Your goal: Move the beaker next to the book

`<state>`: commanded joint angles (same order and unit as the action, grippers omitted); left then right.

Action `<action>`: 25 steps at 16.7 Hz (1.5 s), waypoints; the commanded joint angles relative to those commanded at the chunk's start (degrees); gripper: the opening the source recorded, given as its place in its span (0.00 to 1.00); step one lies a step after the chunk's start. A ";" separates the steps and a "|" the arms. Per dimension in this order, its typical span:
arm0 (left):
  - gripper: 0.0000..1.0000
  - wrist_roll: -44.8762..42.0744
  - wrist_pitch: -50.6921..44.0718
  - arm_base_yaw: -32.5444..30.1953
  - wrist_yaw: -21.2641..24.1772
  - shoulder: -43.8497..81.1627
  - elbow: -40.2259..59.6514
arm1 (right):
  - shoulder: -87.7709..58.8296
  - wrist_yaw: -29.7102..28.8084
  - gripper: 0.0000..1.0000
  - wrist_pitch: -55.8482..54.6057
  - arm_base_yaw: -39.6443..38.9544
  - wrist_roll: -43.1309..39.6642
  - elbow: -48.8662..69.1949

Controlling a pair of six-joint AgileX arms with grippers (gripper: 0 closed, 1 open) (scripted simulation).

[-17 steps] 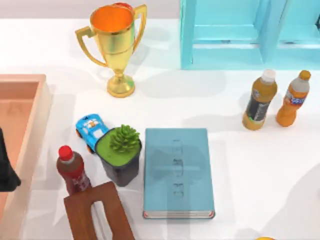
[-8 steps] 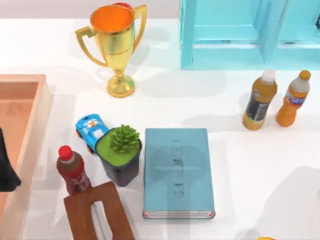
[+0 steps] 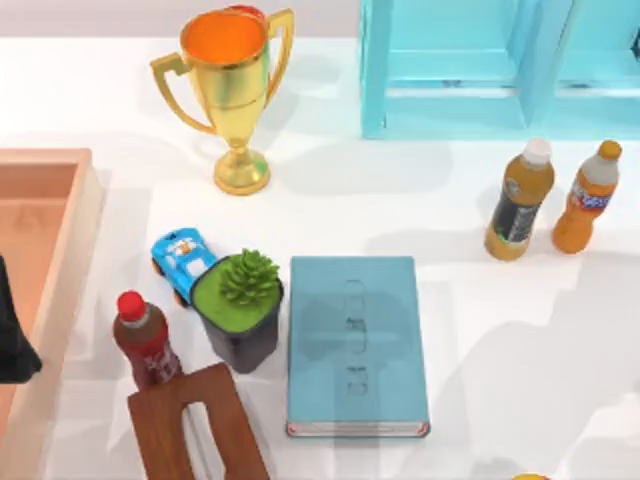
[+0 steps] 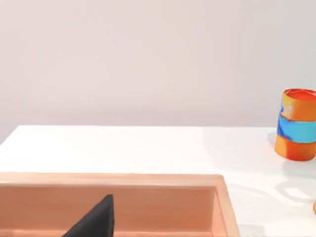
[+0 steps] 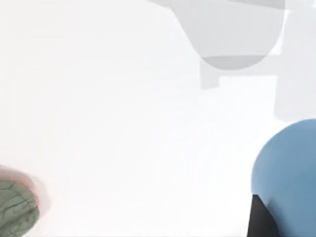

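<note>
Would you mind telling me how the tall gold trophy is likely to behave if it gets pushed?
The gold trophy will probably tip rather than slide: its wide cup sits on a thin stem over a small round base. Its glossy surface looks slippery, and the handles could snag.

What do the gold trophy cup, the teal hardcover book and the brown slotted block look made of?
Gold trophy cup: likely polished metal or metallised plastic, given its glossy highlights and orange-tinted bowl. Teal hardcover book: matte board or cloth cover with faint markings and white paper page edges. Brown slotted block: looks like dark stained wood with a smooth satin face.

Left claw (image 3: pixel 12 345) parked at table's left edge; finger tip (image 4: pixel 94 219) dark.
</note>
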<state>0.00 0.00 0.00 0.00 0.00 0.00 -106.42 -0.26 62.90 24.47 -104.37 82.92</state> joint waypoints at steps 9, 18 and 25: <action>1.00 0.00 0.00 0.00 0.00 0.00 0.00 | 6.55 -0.67 0.00 5.12 -22.50 51.61 5.36; 1.00 0.00 0.00 0.00 0.00 0.00 0.00 | 6.51 -1.23 0.00 10.39 -48.96 109.67 8.03; 1.00 0.00 0.00 0.00 0.00 0.00 0.00 | 2.29 -1.47 0.00 12.24 -62.45 140.03 7.59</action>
<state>0.00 0.00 0.00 0.00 0.00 0.00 -104.12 -1.73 75.15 -37.98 35.66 90.51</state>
